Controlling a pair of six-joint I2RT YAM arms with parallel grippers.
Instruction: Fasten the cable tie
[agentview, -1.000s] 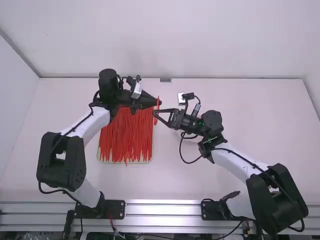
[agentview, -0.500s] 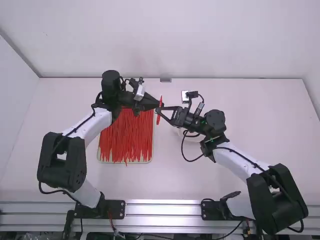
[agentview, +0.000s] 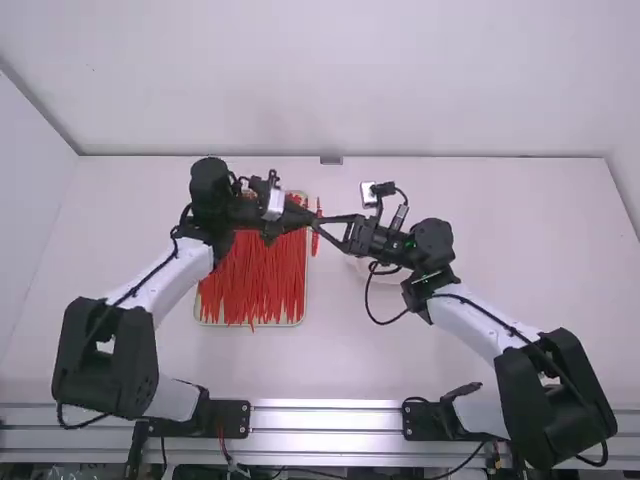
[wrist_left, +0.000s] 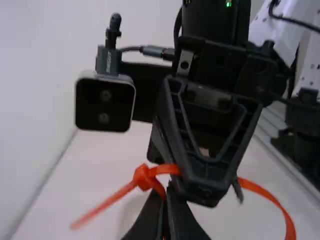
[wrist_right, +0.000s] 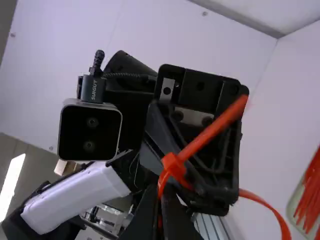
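A single red cable tie (agentview: 315, 238) is held above the table between both grippers, just right of the pile of ties. My left gripper (agentview: 304, 213) is shut on it from the left and my right gripper (agentview: 321, 223) is shut on it from the right, tips almost touching. In the left wrist view the tie's head (wrist_left: 143, 176) sits beside the left gripper (wrist_left: 165, 216), the tail pointing one way and a loop (wrist_left: 272, 201) curving the other. The right wrist view shows the head (wrist_right: 170, 165) above the right gripper (wrist_right: 160, 212), the tail (wrist_right: 220, 122) running across the left gripper's body.
A pile of dozens of red cable ties (agentview: 252, 268) lies on a tan board (agentview: 304, 300) under the left arm. The white table (agentview: 520, 220) stretches open to the right. An aluminium rail (agentview: 320, 412) runs along the near edge.
The left arm's wrist has swung back to the left and its gripper has drawn slightly away. The right gripper has barely moved. Both keep hold of the tie.
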